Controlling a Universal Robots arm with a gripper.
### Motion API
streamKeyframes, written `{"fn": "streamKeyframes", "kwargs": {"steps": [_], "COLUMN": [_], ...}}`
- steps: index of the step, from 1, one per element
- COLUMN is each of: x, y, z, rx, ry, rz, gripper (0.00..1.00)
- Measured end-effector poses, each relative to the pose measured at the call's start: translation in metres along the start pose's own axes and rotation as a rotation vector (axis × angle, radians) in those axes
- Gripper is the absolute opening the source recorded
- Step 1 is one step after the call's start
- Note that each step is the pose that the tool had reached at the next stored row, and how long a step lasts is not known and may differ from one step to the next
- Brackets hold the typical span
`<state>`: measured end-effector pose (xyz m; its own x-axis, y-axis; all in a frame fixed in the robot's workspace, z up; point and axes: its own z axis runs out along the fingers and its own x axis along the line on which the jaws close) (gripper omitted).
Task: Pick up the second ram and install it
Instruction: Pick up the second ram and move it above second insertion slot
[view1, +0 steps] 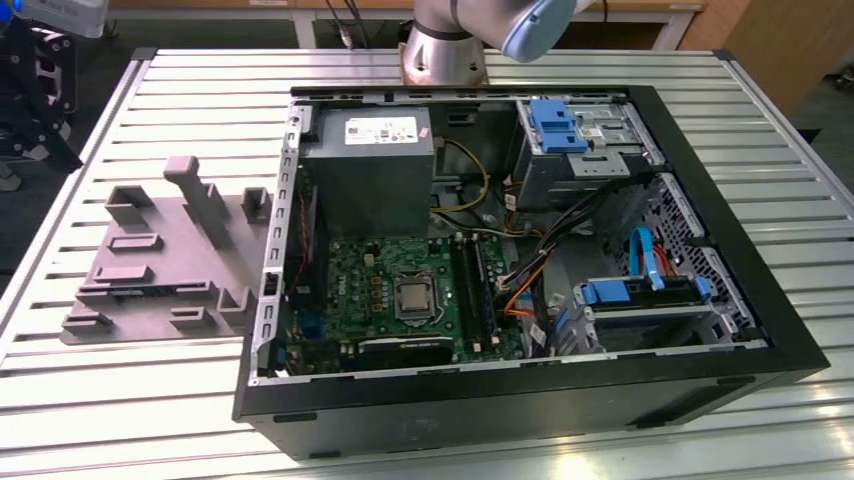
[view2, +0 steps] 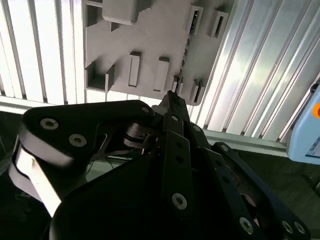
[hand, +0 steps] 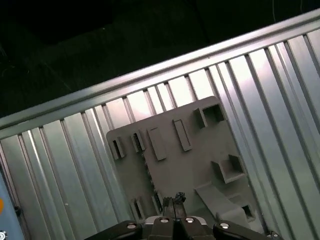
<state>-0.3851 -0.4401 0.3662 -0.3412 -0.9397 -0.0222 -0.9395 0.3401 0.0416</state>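
**Pincer closed over the tray, RAM stick sitting in its slot**

So the gripper (hand: 172, 201) is hanging over the grey moulded tray (hand: 200, 165). In both wrist views its fingertips (view2: 171, 97) are pressing together with nothing between them. They're lining up with one end of the second ram (hand: 146, 170). I can't tell whether they're touching it or floating above it.

The ram itself is standing on edge in a narrow slot of the tray. It's showing up as a thin dark serrated line (view2: 184, 60) running between the raised blocks. It's not clamped by anything.

In the exterior view the tray (view1: 160, 250) is lying on the slatted metal table (view1: 200, 80), on the exterior view's left of the open computer case (view1: 747, 350), just beside its wall. Inside the case the green motherboard (view1: 360, 290) is facing up. The long black memory slots (view1: 474, 290) are running along its right side and the grey power supply (view1: 367, 160) is sitting on the far side of it. The arm (view1: 441, 50) is rising from the far edge of the table, behind the case.
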Motion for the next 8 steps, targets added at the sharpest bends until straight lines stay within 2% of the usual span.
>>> {"fn": "streamKeyframes", "kwargs": {"steps": [8], "x": [0.0001], "y": [-0.0003], "z": [0.0071], "rx": [-0.003], "ry": [0.0058], "rz": [-0.139], "gripper": [0.11]}}
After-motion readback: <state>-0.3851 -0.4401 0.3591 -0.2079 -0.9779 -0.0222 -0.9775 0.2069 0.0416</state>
